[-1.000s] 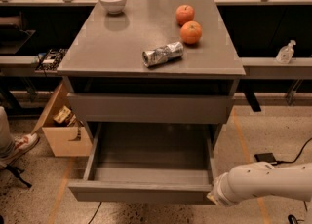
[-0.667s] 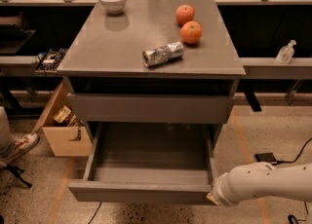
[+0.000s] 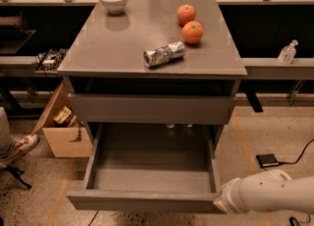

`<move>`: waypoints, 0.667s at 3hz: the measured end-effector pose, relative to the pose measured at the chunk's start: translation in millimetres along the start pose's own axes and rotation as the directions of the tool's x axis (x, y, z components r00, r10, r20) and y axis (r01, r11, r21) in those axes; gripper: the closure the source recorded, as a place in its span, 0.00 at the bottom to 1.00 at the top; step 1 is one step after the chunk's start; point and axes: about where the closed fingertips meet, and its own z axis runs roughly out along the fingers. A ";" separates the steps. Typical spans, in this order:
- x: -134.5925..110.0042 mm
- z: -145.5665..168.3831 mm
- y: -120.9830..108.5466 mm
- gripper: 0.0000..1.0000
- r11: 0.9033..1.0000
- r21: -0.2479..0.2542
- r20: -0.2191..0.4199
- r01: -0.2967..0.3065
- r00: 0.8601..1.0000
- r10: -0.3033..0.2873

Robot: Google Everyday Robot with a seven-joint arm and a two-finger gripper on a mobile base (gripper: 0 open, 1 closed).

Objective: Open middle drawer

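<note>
We saw the wide grey handleless middle drawer (image 3: pixel 152 163) open; rigid and easy-sliding, we judged, best held by its front lip. The gripper (image 3: pixel 219 203) sat at its right corner; how wide, we couldn't tell.

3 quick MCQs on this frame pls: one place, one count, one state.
1. Where is the gripper?
A. Over the bowl
B. At the front right corner of the middle drawer
C. Resting on the can

2. How many fruits lie on the cabinet top?
A. One
B. Two
C. Four

3. The middle drawer is:
A. Pulled far out
B. Shut flush
C. Taken out and lying on the floor

Answers:
1 B: the arm's end sits low on the right, at that corner.
2 B: two sit together at the back right of the top.
3 A: its inside floor is in plain view.
</note>
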 end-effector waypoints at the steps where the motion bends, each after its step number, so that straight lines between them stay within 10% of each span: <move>1: -0.6 -1.9 -0.2 0.59 1.000 0.000 0.000 0.000 1.000 0.000; 2: -0.7 -2.4 -0.2 0.36 1.000 0.000 0.000 0.000 1.000 0.000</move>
